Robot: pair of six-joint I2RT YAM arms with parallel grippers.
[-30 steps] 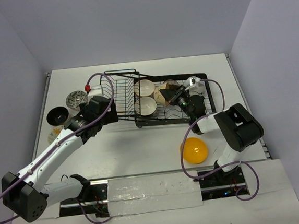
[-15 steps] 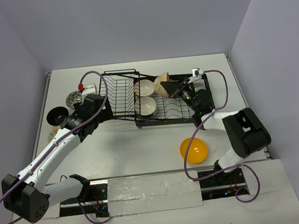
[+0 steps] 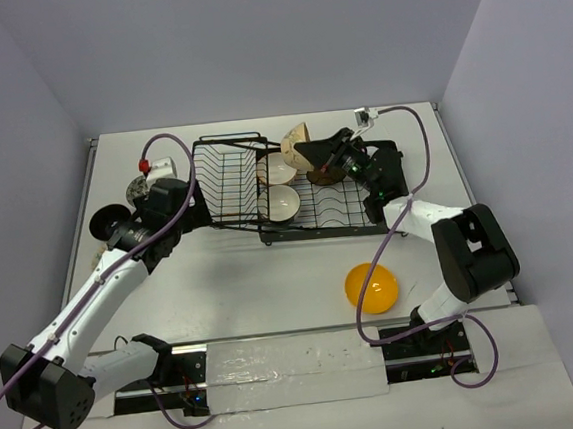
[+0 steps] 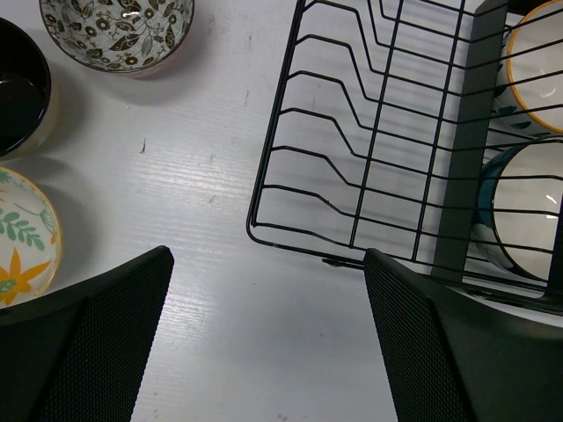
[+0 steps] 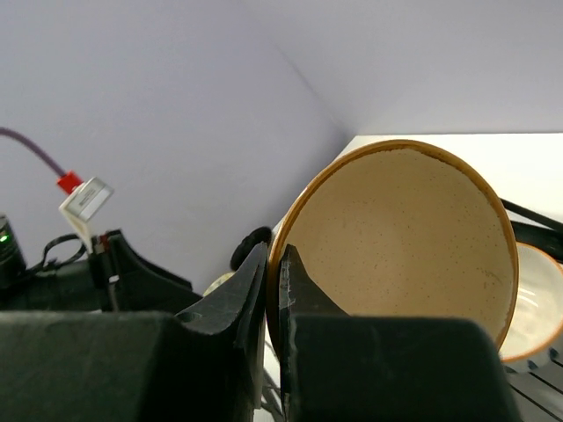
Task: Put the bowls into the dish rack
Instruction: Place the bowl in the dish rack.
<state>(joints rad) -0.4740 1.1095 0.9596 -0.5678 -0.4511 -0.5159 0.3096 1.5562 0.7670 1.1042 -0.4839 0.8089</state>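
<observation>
Tan bowl [image 3: 296, 135] is pinched by its rim in the right claw [image 3: 313, 152]. Seen from above, it's been carried up from low over the dish rack [image 3: 228, 174] tray to the rack's back edge, so it isn't seated yet. Two white bowls [image 3: 284, 203] are already parked in the rack, and a yellow bowl [image 3: 371, 287] is left out in front of it.

Left wrist: the left claw [image 4: 264, 352] is spread wide and empty beside the rack, with three more bowls [image 4: 114, 31] left of it.

Right wrist: the rim is clamped between pressed-together fingers.
</observation>
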